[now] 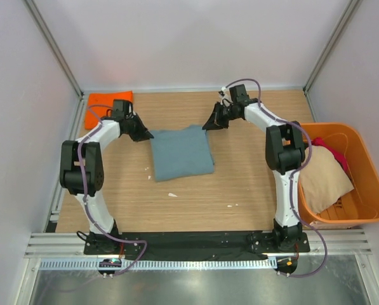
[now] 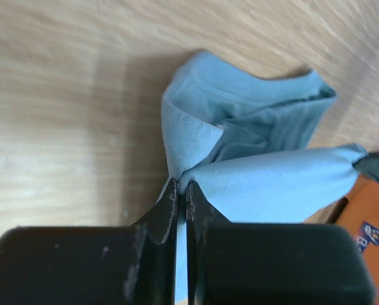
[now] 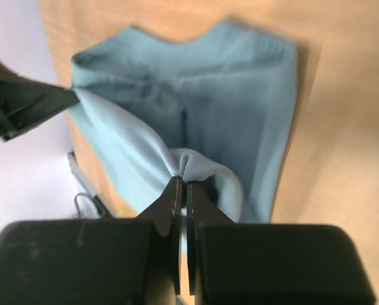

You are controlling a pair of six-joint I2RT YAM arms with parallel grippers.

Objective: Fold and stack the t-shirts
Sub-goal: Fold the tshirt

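Grey-blue cloth t-shirt (image 1: 181,152) mid-fold, pinched by left gripper (image 1: 141,134) and right gripper (image 1: 210,123); bright orange shirt (image 1: 105,104) folded; beige shirt (image 1: 325,179) waiting in orange plastic tub (image 1: 369,211).

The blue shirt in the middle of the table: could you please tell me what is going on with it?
The left gripper and the right gripper are each shut on the far edge of the grey-blue shirt, one near each corner; the rest lies on the table. An orange shirt lies folded in the far left corner. A beige shirt and a red shirt wait in the orange tub on the right.
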